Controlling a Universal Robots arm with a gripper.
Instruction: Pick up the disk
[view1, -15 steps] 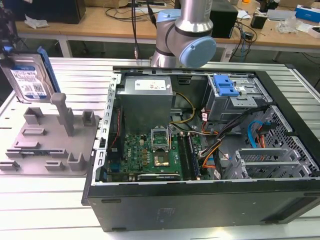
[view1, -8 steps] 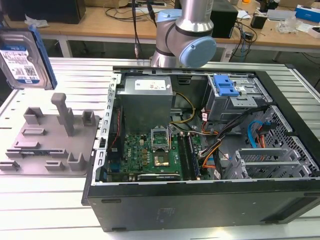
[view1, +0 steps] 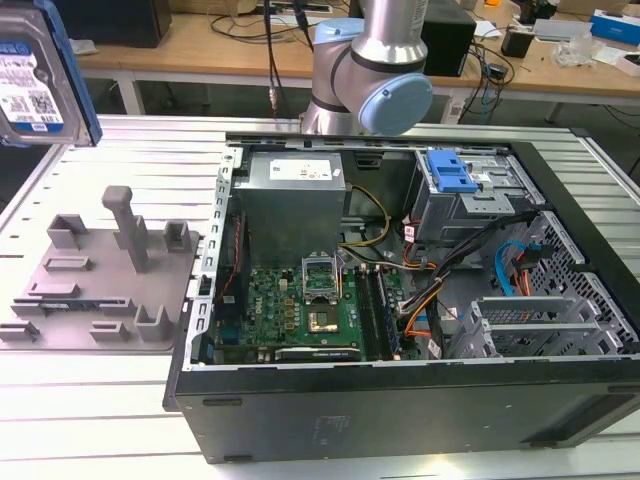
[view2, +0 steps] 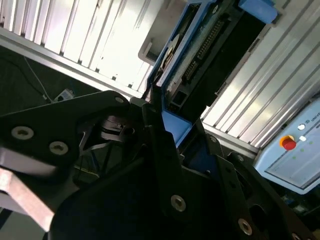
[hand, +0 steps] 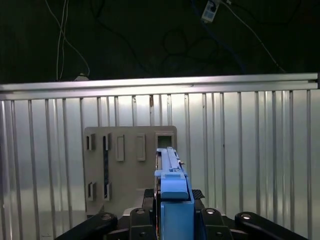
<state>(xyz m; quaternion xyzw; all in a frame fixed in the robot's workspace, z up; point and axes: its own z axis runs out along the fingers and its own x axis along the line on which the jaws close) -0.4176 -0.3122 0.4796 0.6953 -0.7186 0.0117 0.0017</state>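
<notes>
One open computer case (view1: 420, 300) on the slatted table, one grey fixture (view1: 100, 270) at its nine o'clock, one disk (view1: 35, 75) aloft above that fixture, clamped edge-on in the closed gripper (hand: 172, 212): lift step judged done, carrying calls for steady hold.

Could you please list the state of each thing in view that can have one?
Disk: lifted off the table, on edge, gripped by the claw.
Claw: shut on the disk's blue frame in both wrist views.
Fixture: flat on the table, one slot holding a thin dark stick.
Computer case: lying on its side, side panel off, board and cables exposed.
Blue bracket: seated in the case's drive cage.
</notes>
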